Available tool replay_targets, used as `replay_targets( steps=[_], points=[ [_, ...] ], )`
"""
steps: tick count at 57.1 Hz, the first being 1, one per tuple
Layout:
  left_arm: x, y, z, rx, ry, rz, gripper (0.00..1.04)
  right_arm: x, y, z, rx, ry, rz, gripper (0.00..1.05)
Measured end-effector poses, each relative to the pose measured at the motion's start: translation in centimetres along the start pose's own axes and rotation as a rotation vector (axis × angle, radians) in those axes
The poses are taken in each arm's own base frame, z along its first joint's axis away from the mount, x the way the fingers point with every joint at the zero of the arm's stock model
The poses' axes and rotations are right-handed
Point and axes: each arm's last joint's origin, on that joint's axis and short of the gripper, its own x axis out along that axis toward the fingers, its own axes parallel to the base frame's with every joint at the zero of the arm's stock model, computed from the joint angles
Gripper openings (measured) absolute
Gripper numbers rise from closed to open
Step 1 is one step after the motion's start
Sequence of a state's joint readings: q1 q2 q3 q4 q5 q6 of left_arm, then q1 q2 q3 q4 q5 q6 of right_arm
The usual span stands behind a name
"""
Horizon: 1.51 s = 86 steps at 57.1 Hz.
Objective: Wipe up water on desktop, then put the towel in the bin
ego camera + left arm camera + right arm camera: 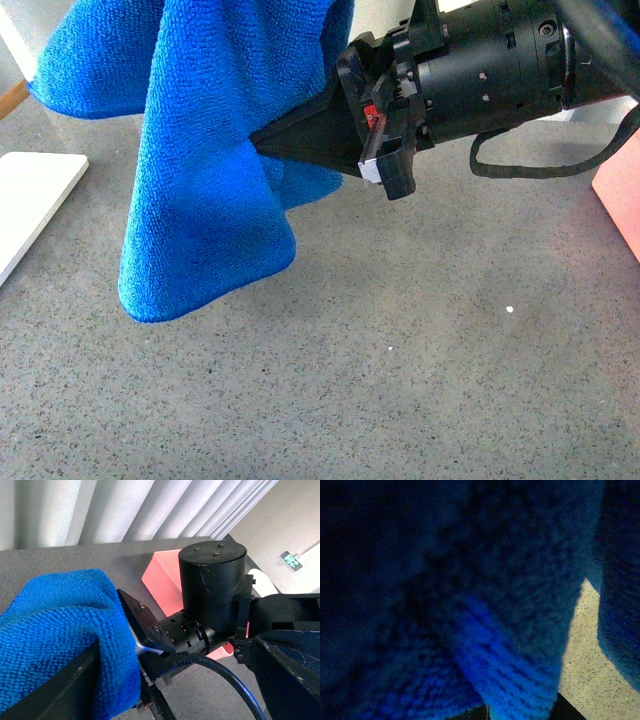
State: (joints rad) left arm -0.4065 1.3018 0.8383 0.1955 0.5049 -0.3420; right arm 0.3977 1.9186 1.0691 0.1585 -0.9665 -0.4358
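The right arm reaches in level from the upper right of the frame, with the right claw clamped on the towel. The left claw has its jaws spread wide apart.

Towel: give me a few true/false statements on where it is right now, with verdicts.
1. The towel hangs lifted, not spread flat on the desktop. True.
2. The towel is in a bin. False: it hangs over the desktop.
3. The tip of the right end effector meets the towel. True.
4. In the front view the white board lies on the right. False: it is on the left.
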Motion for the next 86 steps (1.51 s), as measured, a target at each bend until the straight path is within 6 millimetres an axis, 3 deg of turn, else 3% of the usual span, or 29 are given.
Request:
replay_targets(
  steps=[6,17,24,31,37,48,73,86],
  points=[
    [0.0,0.0,0.0,0.001,0.001,-0.004,0.99,0.0,0.0,0.0,-0.013,-0.002,0.007,0.05],
    [0.2,-0.2,-0.1,0.034,-0.026,0.034,0.96,-0.1,0.0,-0.1,-0.030,0.001,0.005,0.05],
    [-0.5,0.1,-1.2,0.214,-0.300,0.411,0.80,-0.1,0.0,0.0,-0.052,0.002,0.012,0.05],
    [-4.1,1.6,-3.4,0.280,-0.444,0.779,0.59,-0.1,0.0,-0.1,-0.070,0.003,0.016,0.05],
    [-6.8,2.8,-5.6,0.303,-0.442,0.845,0.36,-0.3,-0.1,-0.2,-0.079,0.006,0.007,0.05],
    [-9.0,3.6,-8.2,0.315,-0.420,0.833,0.03,-0.4,-0.1,-0.3,-0.085,0.014,0.010,0.05],
    [-12.8,4.1,-12.0,0.321,-0.425,0.844,0.03,-1.3,-0.4,-0.2,-0.093,0.022,-0.022,0.05],
    [-14.1,4.4,-12.9,0.324,-0.421,0.830,0.03,-1.4,-0.3,0.1,-0.101,0.018,-0.026,0.05]
  ],
)
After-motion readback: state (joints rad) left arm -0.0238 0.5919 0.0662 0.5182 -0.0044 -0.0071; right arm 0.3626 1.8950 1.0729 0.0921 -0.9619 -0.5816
